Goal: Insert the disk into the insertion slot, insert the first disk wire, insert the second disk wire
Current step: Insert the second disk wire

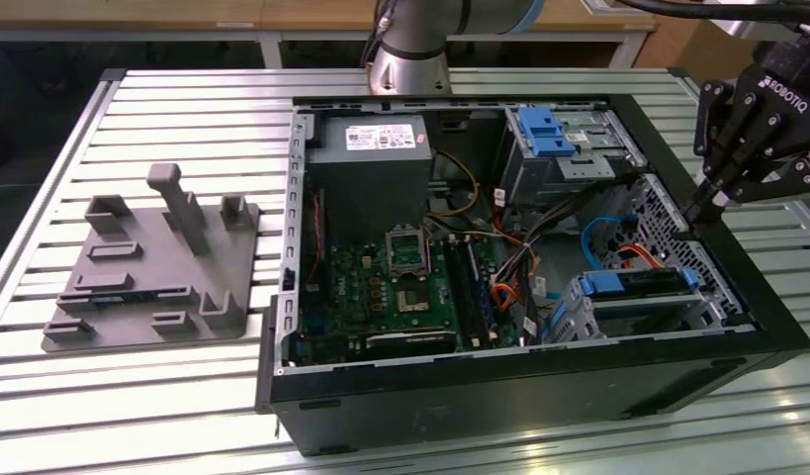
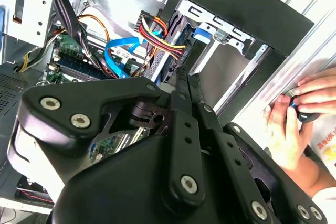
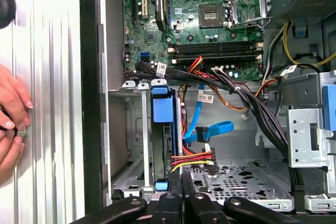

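Closed finger against finger with nothing seen between them, the end effector (image 3: 181, 179) has its tips up above the open computer case, over its black end rim and clear of the disk (image 3: 163, 124), which sits in its blue carrier within the insertion slot (image 3: 236, 178). So the disk itself looks done. Just ahead of the tips runs the first disk wire (image 3: 191, 157), its red and orange strands fanning to a small black plug, and my judgement is that the shut fingers are hanging still above the case, not pressing that plug. To seat the plug well, a push should run straight along the plug's own line into the disk's socket, squarely and gently, with the strands kept free of the tips and not pinched against the perforated metal. The second disk wire (image 3: 210, 129) loops a little beyond the tips and should be left undisturbed. Whether the black plug is fully seated cannot be told, since the fingertips and the strands cover the joint. The blue cable's own plug end is lost behind the bundle. Well off to the side, outside the case wall, a person's two hands hold a small dark object, cut by the frame's edge.
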